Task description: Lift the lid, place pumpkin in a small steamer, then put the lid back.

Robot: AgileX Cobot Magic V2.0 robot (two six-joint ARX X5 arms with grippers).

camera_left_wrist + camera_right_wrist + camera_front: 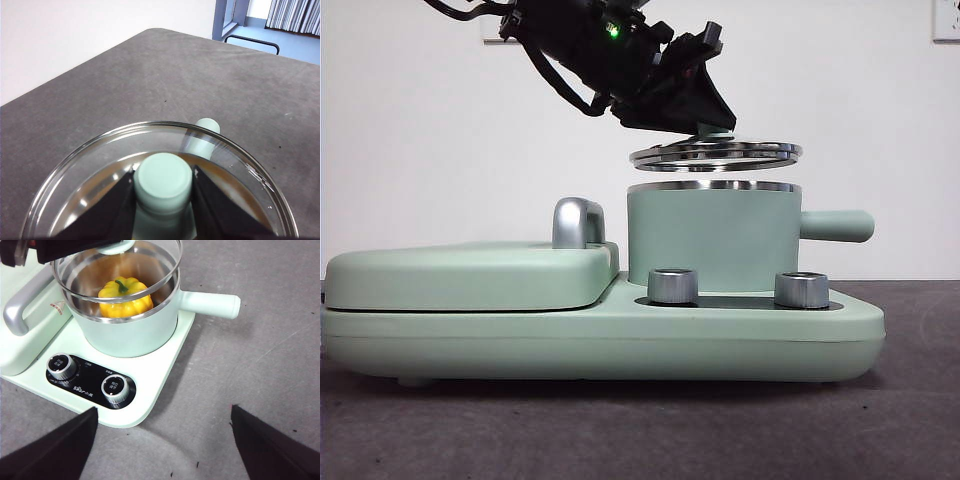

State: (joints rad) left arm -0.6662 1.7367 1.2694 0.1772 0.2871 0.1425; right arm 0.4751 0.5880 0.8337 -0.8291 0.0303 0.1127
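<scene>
Presently, item by item. Lid (pixel 716 154): round glass, steel rim, mint knob (pixel 163 179); held in the air just above the steamer, not touching it, slightly tilted, roughly centred over the opening. Left gripper (pixel 163 185): jaws closed on the knob, one black finger (pixel 118 207) pressed against each side; in the front view it enters from the upper left, dark and bulky, tip at the knob.

Pumpkin (pixel 125 299): yellow-orange, ribbed, green stem up; sitting inside the steamer on its steel floor, seen through and below the raised lid.

Steamer (pixel 712 240): mint pot with steel rim, standing on the right part of the base; straight handle (pixel 836 226) pointing right.

Base (pixel 620 335): wide mint appliance on the grey table (pixel 640 430). Two steel dials (pixel 64 366) on a black panel at its near edge, in front of the pot. Flat griddle cover (pixel 470 275) on the left part, with a steel grip (pixel 577 222) beside the pot.

Right gripper (pixel 162 440): hanging back above the table near the base's near right corner; jaws spread wide, holding nothing.
</scene>
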